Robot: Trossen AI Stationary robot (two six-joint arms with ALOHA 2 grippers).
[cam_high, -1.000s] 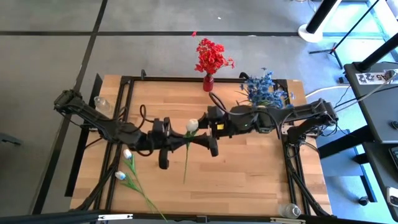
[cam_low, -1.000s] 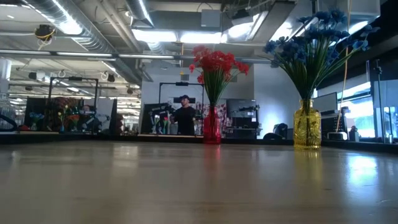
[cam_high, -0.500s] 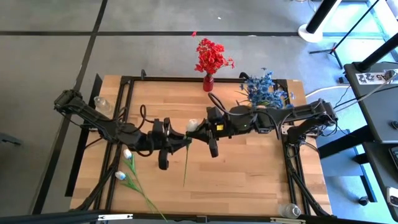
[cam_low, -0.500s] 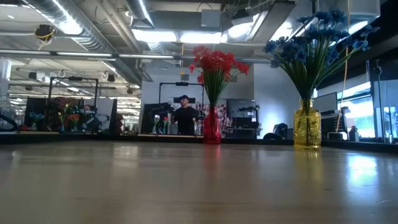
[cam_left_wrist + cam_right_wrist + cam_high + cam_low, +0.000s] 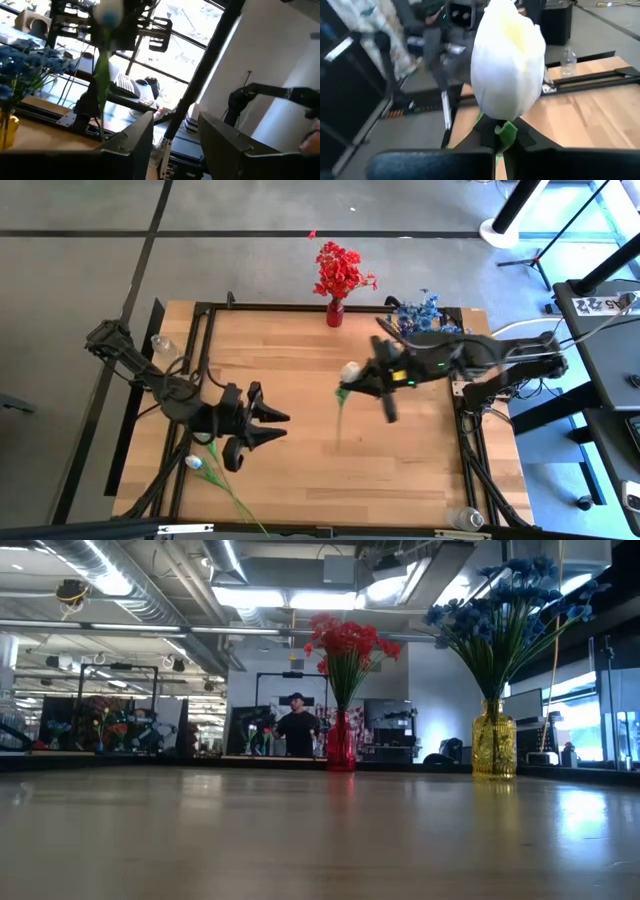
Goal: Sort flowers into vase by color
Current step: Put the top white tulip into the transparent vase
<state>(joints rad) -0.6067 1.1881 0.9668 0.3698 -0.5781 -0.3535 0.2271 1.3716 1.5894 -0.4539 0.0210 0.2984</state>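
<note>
My right gripper [image 5: 345,388] is shut on a white flower [image 5: 350,371] above the middle of the table; its green stem [image 5: 338,425] trails below. In the right wrist view the white blossom [image 5: 507,65] stands just past the fingers. My left gripper [image 5: 280,427] is open at the table's left, apart from the flower, with nothing between its fingers [image 5: 132,142]. Red flowers [image 5: 338,270] stand in a red vase [image 5: 341,743] at the far edge. Blue flowers [image 5: 425,320] stand in a yellow vase [image 5: 494,740] at the far right. My right gripper pinches the white flower's stem just under the blossom [image 5: 506,131] between its two fingers. The fingers come roughly level from the table's right side and lie across the stem. The flower is lifted clear, blossom above the fingers, stem hanging below.
Two more white flowers [image 5: 200,448] lie near the table's left near corner, partly under my left arm, their stems [image 5: 235,500] running toward the near edge. Clear bottles stand at the far left [image 5: 160,345] and near right [image 5: 465,518]. A person [image 5: 296,725] stands in the room beyond.
My right gripper has shut on the white flower's stem and carried it up and toward the table's right edge. My left gripper has opened, let go of the stem and drawn back toward the table's left edge. The flower now hangs from the right gripper alone.
</note>
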